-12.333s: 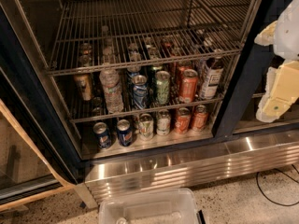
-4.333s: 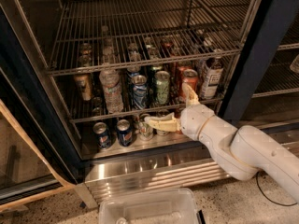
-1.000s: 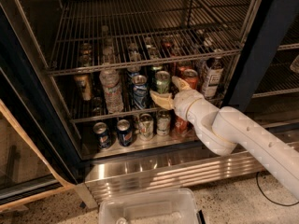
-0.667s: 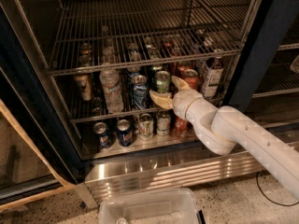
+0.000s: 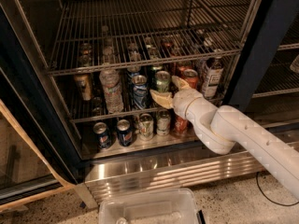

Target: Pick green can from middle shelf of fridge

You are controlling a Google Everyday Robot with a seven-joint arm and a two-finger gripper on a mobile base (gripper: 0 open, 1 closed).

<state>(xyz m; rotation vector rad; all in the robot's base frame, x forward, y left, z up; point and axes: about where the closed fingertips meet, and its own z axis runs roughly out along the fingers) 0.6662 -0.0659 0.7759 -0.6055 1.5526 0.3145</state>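
Note:
The green can (image 5: 162, 80) stands upright on the middle shelf (image 5: 93, 117) of the fridge (image 5: 28, 92), between a blue-and-silver can (image 5: 139, 90) and a red can (image 5: 191, 77). My gripper (image 5: 169, 91) reaches into the fridge at the can's lower part. Its two pale fingers are spread: one finger (image 5: 160, 100) lies low in front of the can on its left, the other (image 5: 179, 82) is at the can's right side. The white arm runs in from the lower right and hides the can's bottom.
On the middle shelf also stand a water bottle (image 5: 111, 90), a brown can (image 5: 84, 86) and a dark bottle (image 5: 212, 75). Several cans (image 5: 124, 132) stand on the fridge floor. The upper wire rack (image 5: 140, 27) is close overhead. A clear plastic bin (image 5: 149, 209) sits below the ribbed steel panel (image 5: 163, 169).
Since 4.3 s ago the gripper came down to the green can on the middle shelf. Over the last second it has hardly moved.

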